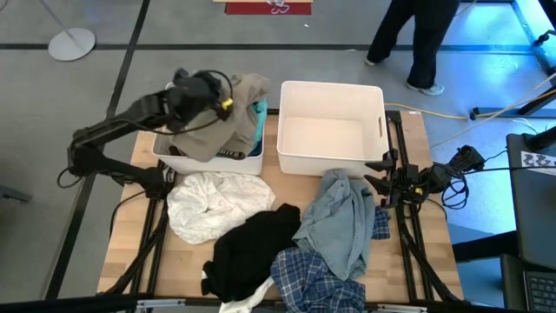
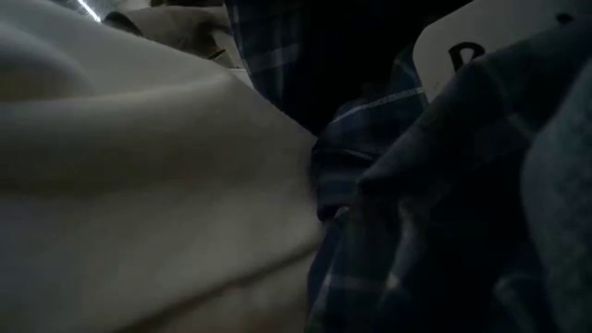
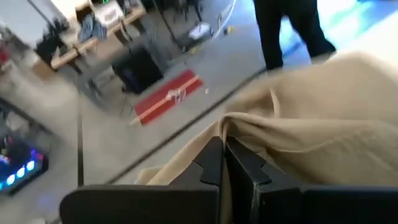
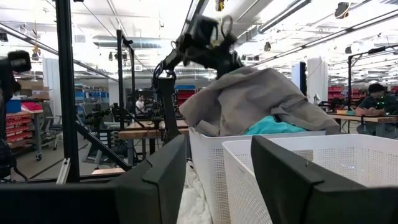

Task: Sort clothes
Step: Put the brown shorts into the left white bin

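Work surface: light wooden table (image 1: pixel 139 261) on a dark frame, standing on a grey floor crossed by dark lines; a red mat (image 1: pixel 268 7) lies on the floor beyond the far edge, a round white stand base (image 1: pixel 71 43) at the far left, and a person in dark trousers (image 1: pixel 417 39) walks past the far right corner. The wrist views show a large hall with workbenches, shelving and ceiling strip lights. On the table, far side: two white bins side by side. The left bin (image 1: pixel 187 163) holds a teal garment (image 1: pixel 259 117) under a beige garment (image 1: pixel 221 122), which is heaped over its rim. The right bin (image 1: pixel 330 130) shows only bare walls and floor. Near side, loose on the wood: a white garment (image 1: pixel 217 202) in front of the left bin, a black garment (image 1: pixel 248 252) touching it, a blue plaid garment (image 1: pixel 317 280) at the near edge, and a light denim garment (image 1: pixel 343 219) lying over the plaid and reaching the right bin's near wall. Left gripper (image 1: pixel 228 104): above the left bin, fingers pinched tight on a fold of the beige garment, seen closely in its own wrist view (image 3: pixel 224 158). Right gripper (image 1: pixel 380 174): at rest beside the right bin's near right corner, close to the denim, fingers parted about halfway with nothing between them. Obstruction: the low view is almost wholly blocked by pale cloth (image 2: pixel 139 185) and plaid cloth (image 2: pixel 425 231) lying against the lens.
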### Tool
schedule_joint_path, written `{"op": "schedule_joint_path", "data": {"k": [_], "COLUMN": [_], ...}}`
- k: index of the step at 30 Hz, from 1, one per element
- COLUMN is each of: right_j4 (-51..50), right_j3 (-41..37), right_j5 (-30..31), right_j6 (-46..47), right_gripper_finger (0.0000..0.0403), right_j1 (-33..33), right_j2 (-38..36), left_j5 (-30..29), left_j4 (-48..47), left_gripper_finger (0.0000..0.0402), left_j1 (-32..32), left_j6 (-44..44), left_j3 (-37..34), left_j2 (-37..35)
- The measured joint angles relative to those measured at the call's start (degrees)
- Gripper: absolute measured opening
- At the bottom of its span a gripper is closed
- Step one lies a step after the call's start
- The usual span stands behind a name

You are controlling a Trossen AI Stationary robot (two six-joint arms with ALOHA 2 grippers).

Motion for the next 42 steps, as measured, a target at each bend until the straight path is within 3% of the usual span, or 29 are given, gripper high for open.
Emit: {"op": "schedule_joint_path", "data": {"k": [11, 19, 33, 42], "right_j4": [0.0, 0.0, 0.0, -0.2], "right_j3": [0.0, 0.0, 0.0, 0.0], "right_j5": [0.0, 0.0, 0.0, 0.0], "right_j6": [0.2, 0.2, 0.3, 0.3], "right_gripper_finger": [0.0182, 0.0182, 0.0182, 0.0182], "right_j1": [0.0, 0.0, 0.0, 0.0], "right_j2": [0.0, 0.0, 0.0, 0.0], "left_j5": [4.3, 7.6, 9.4, 11.0], "left_j4": [11.2, 26.4, 29.6, 23.8], "left_gripper_finger": [0.0001, 0.0001, 0.0008, 0.0098], "left_j1": [6.8, 9.7, 10.1, 10.1], "left_j6": [-3.8, -6.2, -9.8, -11.7], "left_j3": [-23.4, -36.2, -38.1, -34.2], "left_j2": [3.0, 7.0, 8.6, 5.1]}}
